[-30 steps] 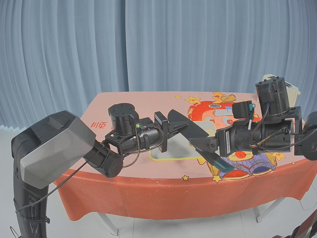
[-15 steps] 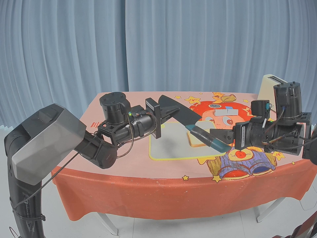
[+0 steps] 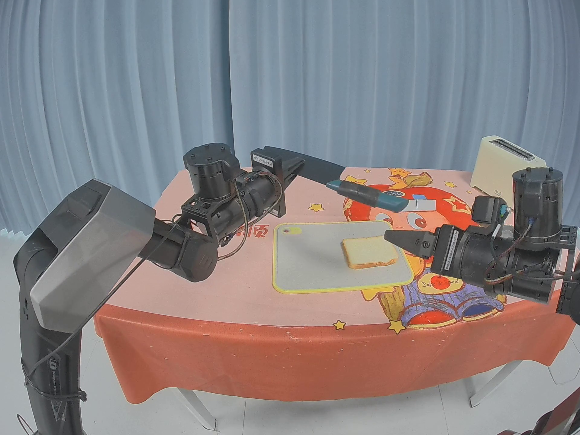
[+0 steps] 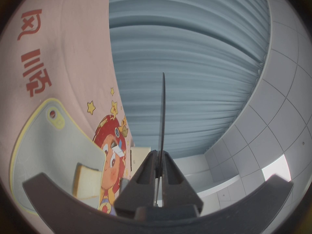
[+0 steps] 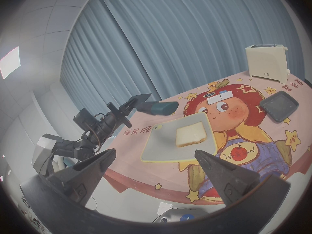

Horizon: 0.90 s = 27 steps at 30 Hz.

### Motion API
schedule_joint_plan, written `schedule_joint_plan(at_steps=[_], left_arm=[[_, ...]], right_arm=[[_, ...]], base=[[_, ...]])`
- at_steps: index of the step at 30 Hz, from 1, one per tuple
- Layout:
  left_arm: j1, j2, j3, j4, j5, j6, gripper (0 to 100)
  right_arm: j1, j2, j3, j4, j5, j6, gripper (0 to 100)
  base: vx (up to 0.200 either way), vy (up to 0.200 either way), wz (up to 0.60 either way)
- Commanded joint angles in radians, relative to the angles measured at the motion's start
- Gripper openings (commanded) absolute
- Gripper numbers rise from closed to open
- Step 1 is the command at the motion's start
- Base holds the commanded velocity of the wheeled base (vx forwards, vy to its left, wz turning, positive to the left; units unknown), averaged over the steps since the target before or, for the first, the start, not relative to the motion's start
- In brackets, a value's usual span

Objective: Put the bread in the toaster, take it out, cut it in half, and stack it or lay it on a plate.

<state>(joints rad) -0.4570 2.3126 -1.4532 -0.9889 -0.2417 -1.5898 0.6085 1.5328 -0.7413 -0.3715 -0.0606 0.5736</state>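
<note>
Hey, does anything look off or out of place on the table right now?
Yes: the left pincer grips the knife by its blade, its teal handle sticking out free above the table. The bread lies flat and uncut on the cutting board; nothing is spilled.

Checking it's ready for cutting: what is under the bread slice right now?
The bread slice lies flat on the grey, yellow-rimmed cutting board, which rests on the orange tablecloth. The board surface directly beneath the slice is covered, so nothing there can be checked.
</note>
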Motion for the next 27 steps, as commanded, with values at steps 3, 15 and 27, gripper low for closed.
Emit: schedule_joint_plan(at_steps=[3,15,27], left_arm=[[-0.003,0.031,-0.05,0.059,0.028,0.004,0],[-0.009,0.024,-0.099,0.151,0.074,0.01,0],[-0.042,0.024,-0.09,0.151,0.073,0.011,0]], right_arm=[[0.017,0.043,0.031,-0.027,-0.082,-0.173,100],[-0.121,0.072,0.319,-0.514,0.044,-0.679,100],[-0.265,0.021,0.171,-0.53,0.26,-1.043,100]], base=[[0.0,0.0,0.0],[0.0,0.0,0.0],[0.0,0.0,0.0]])
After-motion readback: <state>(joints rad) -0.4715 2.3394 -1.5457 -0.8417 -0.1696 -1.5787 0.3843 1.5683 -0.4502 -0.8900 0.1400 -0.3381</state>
